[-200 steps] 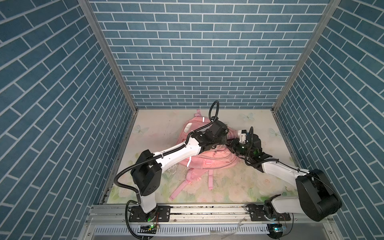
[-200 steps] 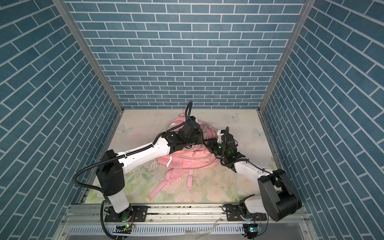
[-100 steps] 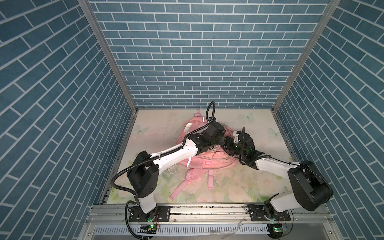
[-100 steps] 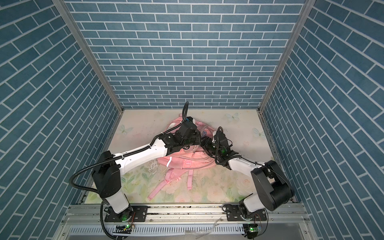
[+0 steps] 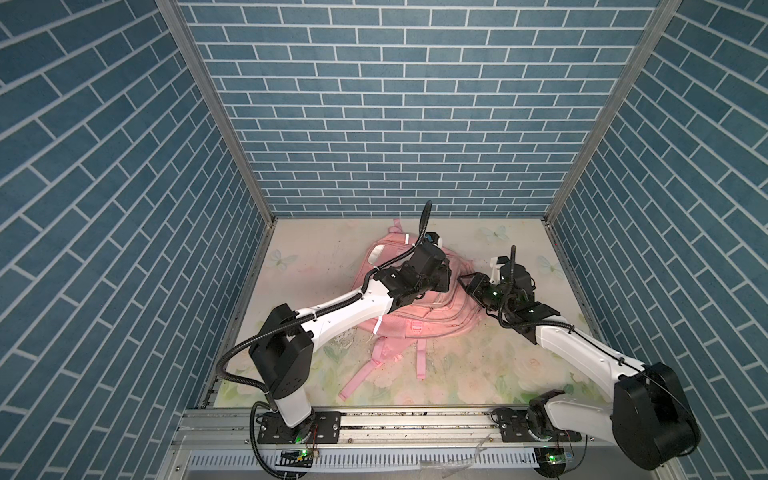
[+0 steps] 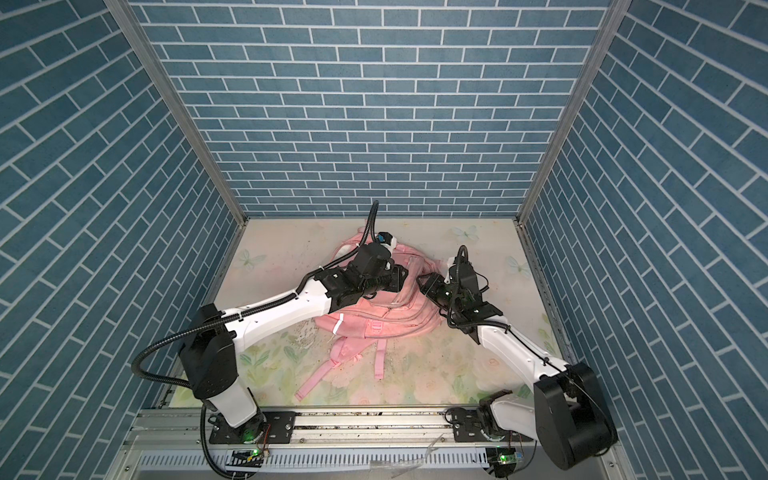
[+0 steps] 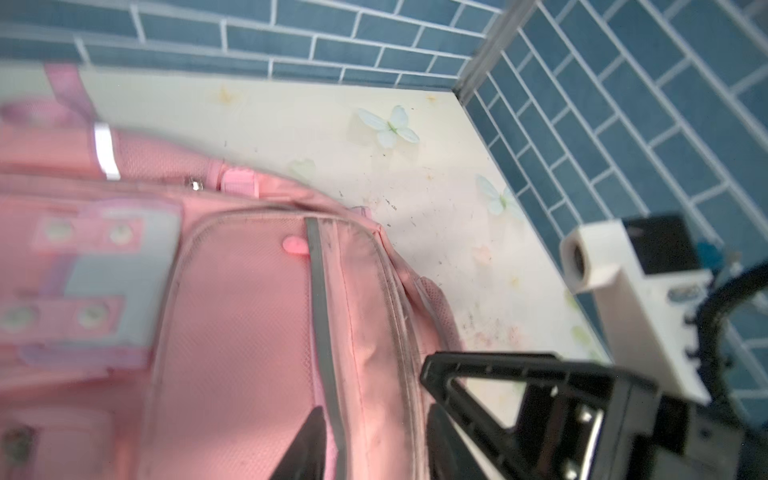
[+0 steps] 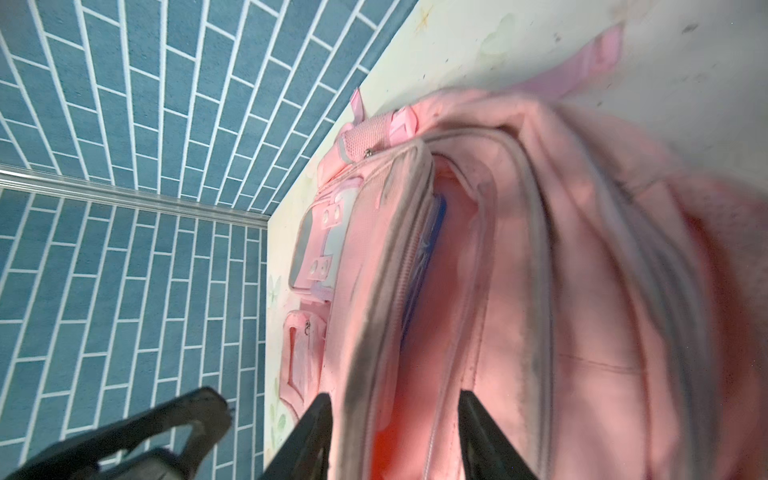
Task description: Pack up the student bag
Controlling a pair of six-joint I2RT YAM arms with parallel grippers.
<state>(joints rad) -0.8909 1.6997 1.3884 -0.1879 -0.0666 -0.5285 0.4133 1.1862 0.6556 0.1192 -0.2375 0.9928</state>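
The bag (image 5: 415,328) (image 6: 374,328) lies flat in the middle of the table (image 5: 457,374), a smooth sheet printed with pale flowers and butterflies and speckled with dark scuffs. Two limp webbing straps (image 5: 361,374) trail towards the near edge. It is soft pink cloth, slumped and creased, with layered curved seams along its right side. Close up, the fabric (image 7: 249,332) shows a fine mesh weave, a dull grey strip (image 7: 320,311) along the panel and dirty grey piping round the rim. A bright reflective strip (image 6: 338,324) crosses one corner. A rounded clear window pocket (image 8: 307,249) with studded pink tabs sits on the front. The top compartment gapes along its zip, showing a smooth pink lining (image 8: 457,291) and a blue edge (image 8: 432,232) that I cannot identify. The left gripper (image 5: 445,275) (image 7: 374,411) rests over the bag's upper right. Its thin black fingers (image 7: 311,444) are spread, with the grey strip showing between them. The right gripper (image 5: 463,283) (image 8: 395,395) meets it from the right. Its pointed fingers (image 8: 478,428) are spread to either side of the flap's rim, and whether they touch the cloth I cannot tell. Walls (image 5: 395,124) of blue brick pattern close in three sides.
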